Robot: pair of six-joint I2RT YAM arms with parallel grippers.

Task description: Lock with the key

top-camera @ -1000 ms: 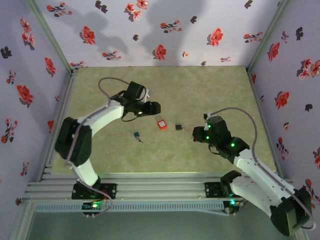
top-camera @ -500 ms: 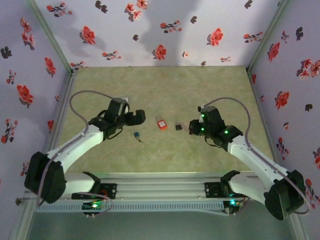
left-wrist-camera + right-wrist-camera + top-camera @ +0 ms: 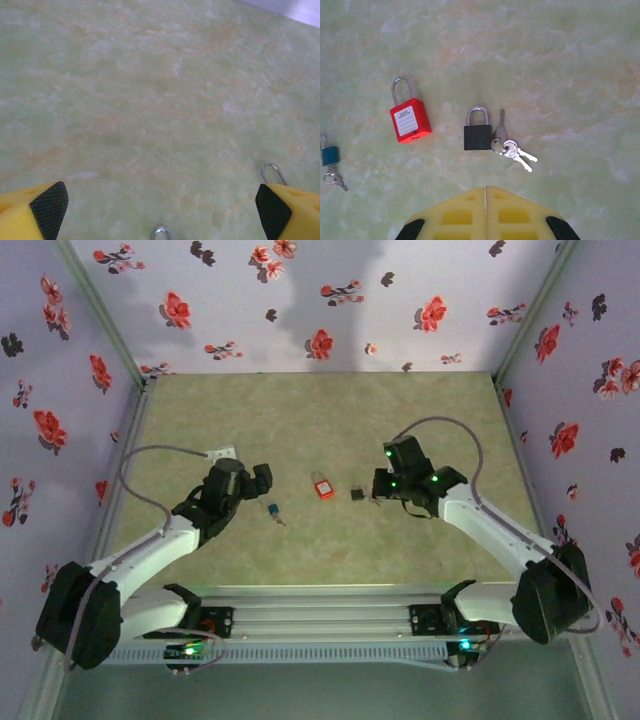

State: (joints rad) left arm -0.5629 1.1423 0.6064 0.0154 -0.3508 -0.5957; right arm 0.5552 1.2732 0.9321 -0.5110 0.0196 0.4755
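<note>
Green table (image 3: 420, 410), everything flat near its middle. Low at near left, left gripper (image 3: 161, 207), fingers spread wide, seemingly ready to grab. Facing the locks, right gripper (image 3: 486, 192), fingers pressed together. Then red padlock (image 3: 410, 122); right of it, black padlock (image 3: 478, 136), keys (image 3: 510, 146) touching its right side.

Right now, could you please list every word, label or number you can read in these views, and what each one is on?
Nothing can be quoted.
White label on the red padlock: printed lines, too small and blurred to read.
Black padlock, blue padlock, keys: no marking that I can make out.
</note>
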